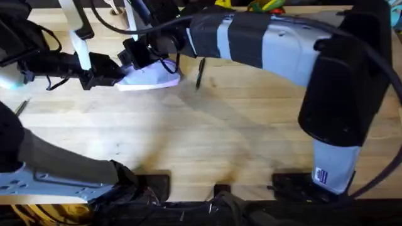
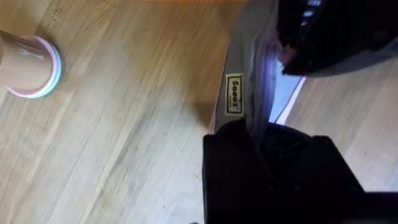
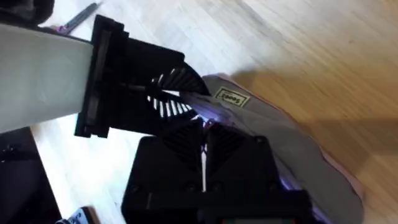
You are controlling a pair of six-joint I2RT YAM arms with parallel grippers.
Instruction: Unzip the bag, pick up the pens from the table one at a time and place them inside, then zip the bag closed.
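From overhead, both my arms meet at the bag (image 1: 151,76), lying near the table's (image 1: 207,138) far left corner. My left gripper (image 1: 116,74) clamps one end; my right gripper (image 1: 139,53) works from above. One of the pens (image 1: 200,73) lies just beside the bag, not yet packed. Left wrist view: my fingers (image 2: 273,174) pinch the lavender fabric by its label (image 2: 234,93); a tan cup (image 2: 28,65) stands well apart. Right wrist view: my fingers (image 3: 205,162) look closed at the zipper, though what they hold I cannot tell. Loading and zipping remain, I'd say.
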